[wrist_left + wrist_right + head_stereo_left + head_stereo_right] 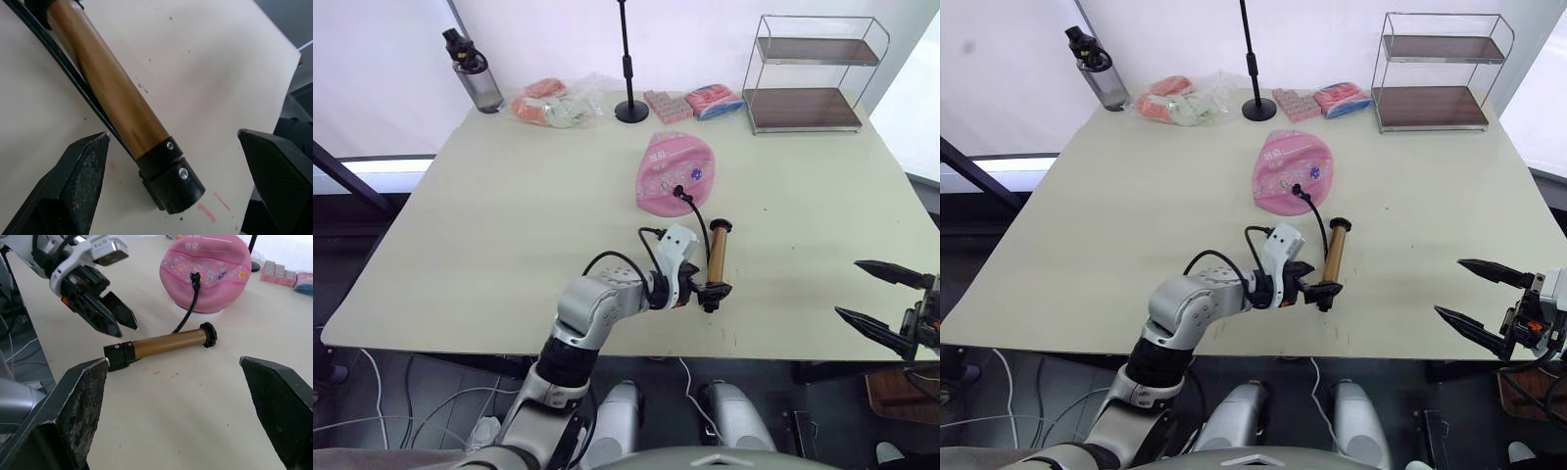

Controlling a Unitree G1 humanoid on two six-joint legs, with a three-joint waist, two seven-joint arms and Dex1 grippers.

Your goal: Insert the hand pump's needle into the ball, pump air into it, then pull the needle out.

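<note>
The needle is hidden where the hose (188, 313) meets the ball (215, 279).

One of nearly everything on the cream worktop (509, 245).
One saggy pink printed ball (675, 173), one gold-barrelled hand pump (718, 253), one dark water bottle (475, 73), one two-tier wire shelf (813, 73), one black stand pole (628, 69), and two black-fingered grippers (703, 294) (881, 304).

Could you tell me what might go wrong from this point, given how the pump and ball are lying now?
1. The left gripper has open jaws around the near black end cap of the hand pump, which lies loose on the table; closing off-centre could roll or push it away.
2. The hose is already plugged into the ball, so dragging the pump could tug the fitting out or bend the needle.
3. The ball looks saggy and could shift when pulled.
</note>
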